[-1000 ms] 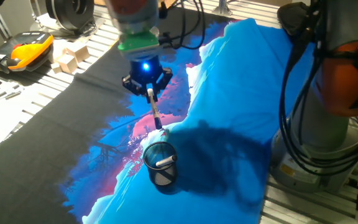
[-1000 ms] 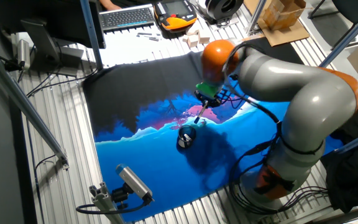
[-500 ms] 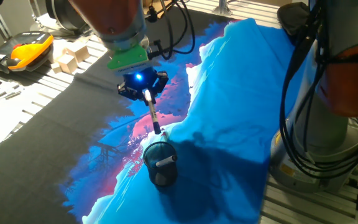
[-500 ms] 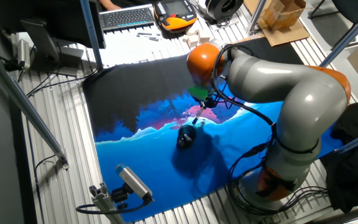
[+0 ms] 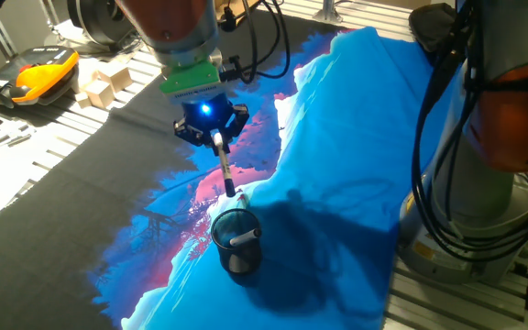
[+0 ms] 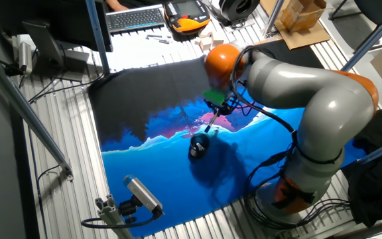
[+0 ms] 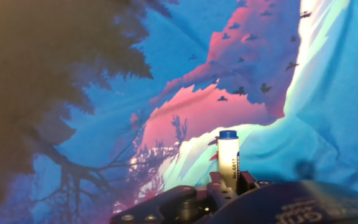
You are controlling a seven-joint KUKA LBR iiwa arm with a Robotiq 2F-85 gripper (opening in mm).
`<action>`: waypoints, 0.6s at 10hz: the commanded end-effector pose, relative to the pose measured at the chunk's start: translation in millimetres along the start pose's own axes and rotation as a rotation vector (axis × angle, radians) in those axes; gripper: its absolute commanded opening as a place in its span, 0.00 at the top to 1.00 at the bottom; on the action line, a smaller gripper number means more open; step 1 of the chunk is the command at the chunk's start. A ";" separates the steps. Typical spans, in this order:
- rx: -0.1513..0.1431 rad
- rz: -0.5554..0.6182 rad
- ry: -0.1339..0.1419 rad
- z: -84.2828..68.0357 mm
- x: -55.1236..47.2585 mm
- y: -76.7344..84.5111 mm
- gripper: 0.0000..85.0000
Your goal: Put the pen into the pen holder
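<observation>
At the centre of one fixed view, you see the hand (image 5: 214,137) clamped on the pen (image 5: 225,168), which hangs down and tilts toward the lower right, its dark tip just above the far rim of the pen holder (image 5: 236,241). That dark cup stands upright on the blue printed cloth (image 5: 356,137) covering the counter (image 5: 26,174), and a short white stick (image 5: 243,238) leans inside it. At upper left lie wooden blocks (image 5: 104,82) and a yellow-and-black device (image 5: 30,73).

Near the middle of the other fixed view, your arm (image 6: 297,93) bends over from the right, and the hand (image 6: 216,109) holds the pen (image 6: 211,121) slanting down toward the cup (image 6: 198,146), just beside its upper-right edge. A keyboard (image 6: 134,17) sits at the top.

Low in the hand view, the pen (image 7: 228,163) stands between the fingers (image 7: 166,202), blue-capped end pointing away over the pink and blue cloth (image 7: 204,93). You cannot see the cup here.
</observation>
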State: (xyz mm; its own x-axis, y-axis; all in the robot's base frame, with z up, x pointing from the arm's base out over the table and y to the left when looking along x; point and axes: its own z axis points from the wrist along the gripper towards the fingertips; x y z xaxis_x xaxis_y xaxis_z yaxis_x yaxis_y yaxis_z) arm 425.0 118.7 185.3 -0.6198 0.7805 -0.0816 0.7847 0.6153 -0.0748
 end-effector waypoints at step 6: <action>-0.036 0.036 0.049 0.2 0.2 0.1 1.00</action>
State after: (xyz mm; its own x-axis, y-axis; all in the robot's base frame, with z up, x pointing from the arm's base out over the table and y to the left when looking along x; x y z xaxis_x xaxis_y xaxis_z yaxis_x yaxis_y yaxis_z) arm 424.8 119.3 184.9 -0.5940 0.8040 -0.0285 0.8045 0.5933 -0.0295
